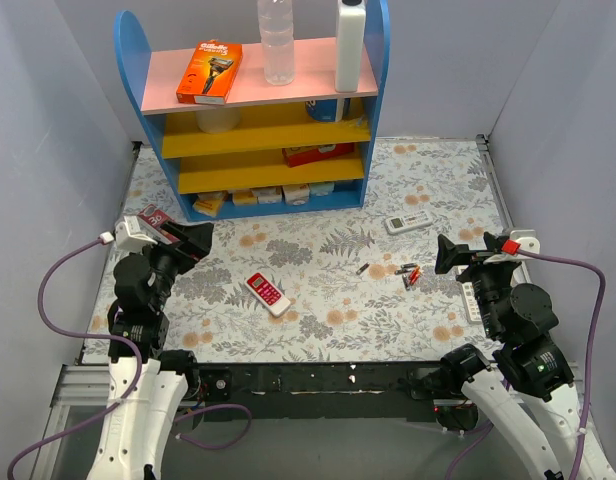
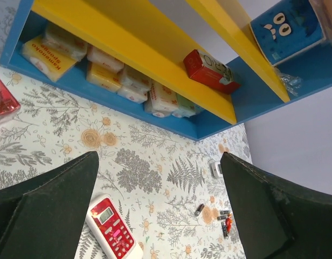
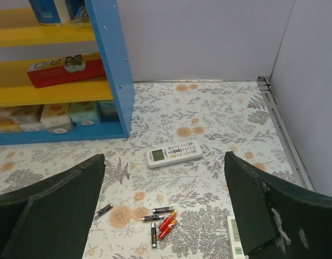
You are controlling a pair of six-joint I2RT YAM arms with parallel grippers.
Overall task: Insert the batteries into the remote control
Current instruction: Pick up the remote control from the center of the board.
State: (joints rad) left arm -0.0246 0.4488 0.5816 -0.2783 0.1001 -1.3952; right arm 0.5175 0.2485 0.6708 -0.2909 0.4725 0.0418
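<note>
The remote control [image 1: 267, 293] lies face up near the middle of the floral mat, its red front with white keys and small pale screen clear in the left wrist view [image 2: 113, 229]. Several batteries [image 1: 410, 274] lie loose to its right, dark ones and red ones in a small cluster [image 3: 161, 218]. One dark battery [image 3: 104, 209] lies apart on the left of the cluster. My left gripper [image 1: 193, 240] hovers open at the left of the mat, above and apart from the remote control. My right gripper [image 1: 450, 255] hangs open just right of the batteries. Neither holds anything.
A blue shelf unit [image 1: 258, 120] with yellow boards and small boxes stands at the back. A longer white remote [image 1: 408, 221] lies behind the batteries. A narrow white remote [image 3: 236, 237] lies by the right arm. Grey walls close in both sides.
</note>
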